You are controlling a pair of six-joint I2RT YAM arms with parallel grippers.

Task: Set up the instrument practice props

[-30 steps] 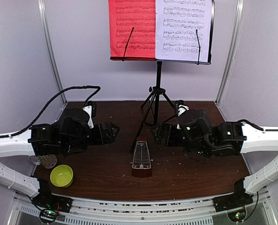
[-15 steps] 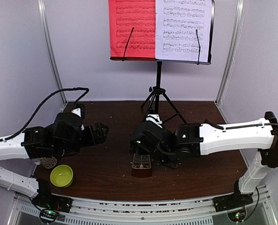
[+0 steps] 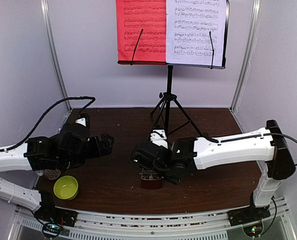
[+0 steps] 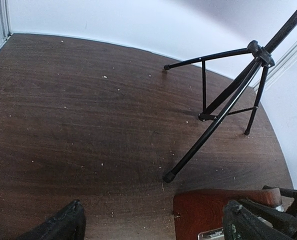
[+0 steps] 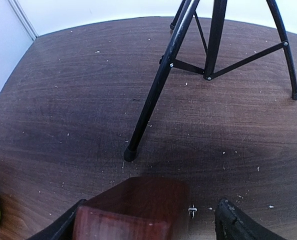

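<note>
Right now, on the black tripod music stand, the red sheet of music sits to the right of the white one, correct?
No. The top external view shows the red sheet left of the white sheet on the black tripod music stand.

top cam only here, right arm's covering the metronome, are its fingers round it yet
Observer: The right wrist view shows the right gripper open, one finger either side of the metronome, not closed on it.
Operator: stand leg in the way
Observer: No. The music stand has its nearest foot just beyond the metronome, with table showing between them.
Operator: left gripper holding anything
Observer: No. The left wrist view shows the left gripper open, nothing between its fingers.
</note>
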